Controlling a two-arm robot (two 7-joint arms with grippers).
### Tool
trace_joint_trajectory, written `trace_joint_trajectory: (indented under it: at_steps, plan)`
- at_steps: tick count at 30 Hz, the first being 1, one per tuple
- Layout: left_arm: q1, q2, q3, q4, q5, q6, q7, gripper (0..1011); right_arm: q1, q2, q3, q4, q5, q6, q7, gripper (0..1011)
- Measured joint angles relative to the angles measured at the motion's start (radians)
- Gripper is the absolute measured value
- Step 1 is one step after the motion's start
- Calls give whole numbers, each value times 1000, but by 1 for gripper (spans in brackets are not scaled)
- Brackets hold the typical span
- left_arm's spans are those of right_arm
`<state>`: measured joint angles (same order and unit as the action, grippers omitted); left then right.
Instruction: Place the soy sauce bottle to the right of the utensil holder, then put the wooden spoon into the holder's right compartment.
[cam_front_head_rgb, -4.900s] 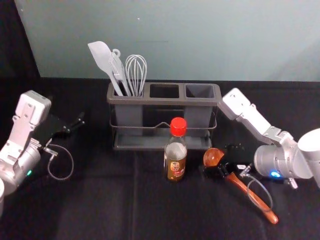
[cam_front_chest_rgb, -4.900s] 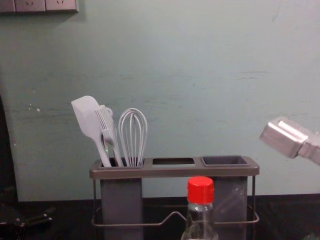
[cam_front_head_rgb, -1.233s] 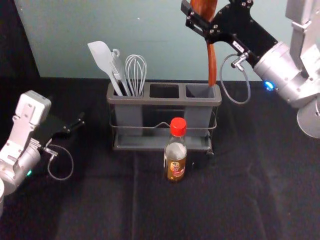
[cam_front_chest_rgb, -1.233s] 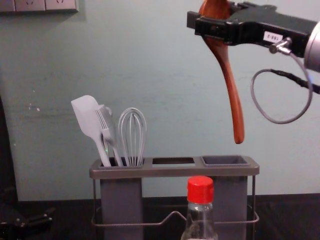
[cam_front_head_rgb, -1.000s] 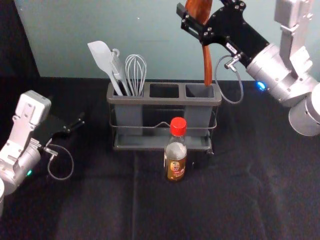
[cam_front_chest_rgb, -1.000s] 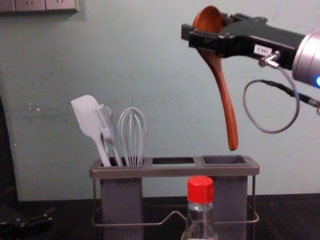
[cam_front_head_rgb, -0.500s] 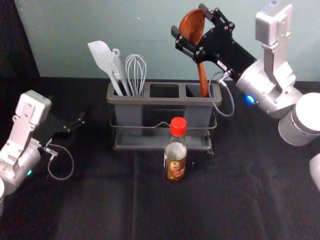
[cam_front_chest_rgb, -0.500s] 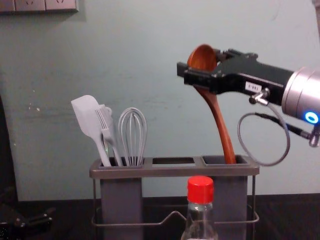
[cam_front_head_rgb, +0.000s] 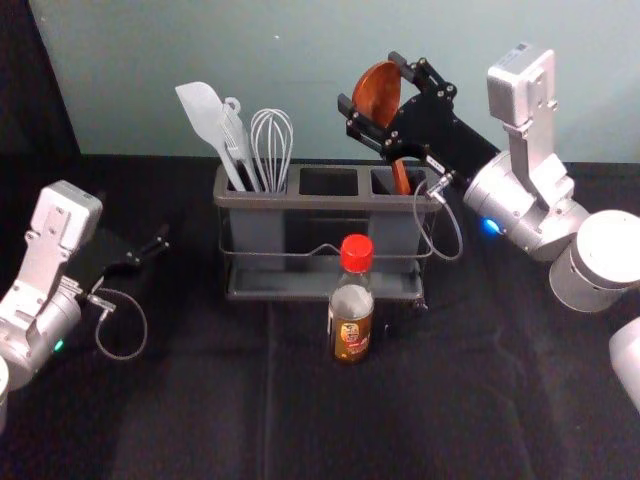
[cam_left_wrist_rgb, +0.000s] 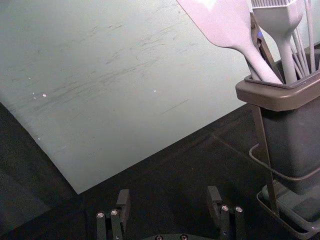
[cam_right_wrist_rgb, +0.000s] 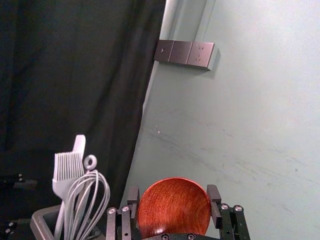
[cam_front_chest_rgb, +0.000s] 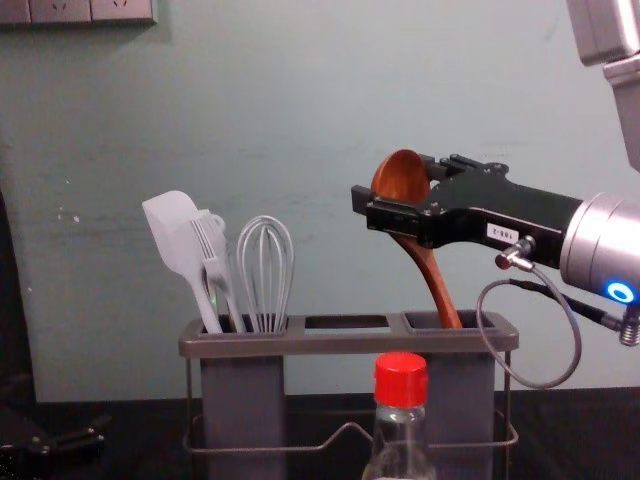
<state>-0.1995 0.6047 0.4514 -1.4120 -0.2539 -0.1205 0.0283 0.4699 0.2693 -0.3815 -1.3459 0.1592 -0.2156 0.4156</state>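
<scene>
Black-covered counter, utensil holder near its back edge. Left tool spread, over the counter's left side (parked). Right tool above the holder, pinching the wooden spoon by its bowl; spoon tilted, handle into right compartment. Soy sauce bottle upright, just holder-front.

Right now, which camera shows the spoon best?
The chest view: it catches the spoon side-on, from bowl to handle slanting down into the right compartment. The head view looks from above, so the handle seems shorter. The right wrist view shows the bowl held in the right pincer.
</scene>
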Motion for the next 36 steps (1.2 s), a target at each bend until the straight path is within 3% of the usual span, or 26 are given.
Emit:
trace_joint_trajectory:
  at_steps: [9, 16, 24, 29, 36]
  plan:
    - [0, 0, 0, 0, 0, 0, 0, 1005, -13, 0, 3, 2, 0, 3, 1, 841]
    - [0, 0, 0, 0, 0, 0, 0, 1005, -21, -4, 15, -2, 8, -2, -5, 1002]
    - [0, 0, 0, 0, 0, 0, 0, 1005, -36, -6, 33, -21, 21, -11, -12, 1003]
    - [0, 0, 0, 0, 0, 0, 0, 1005, -58, 2, 45, -56, 29, -11, -18, 1003]
    - [0, 0, 0, 0, 0, 0, 0, 1005, -132, 33, 76, -167, 67, 16, -19, 1003]
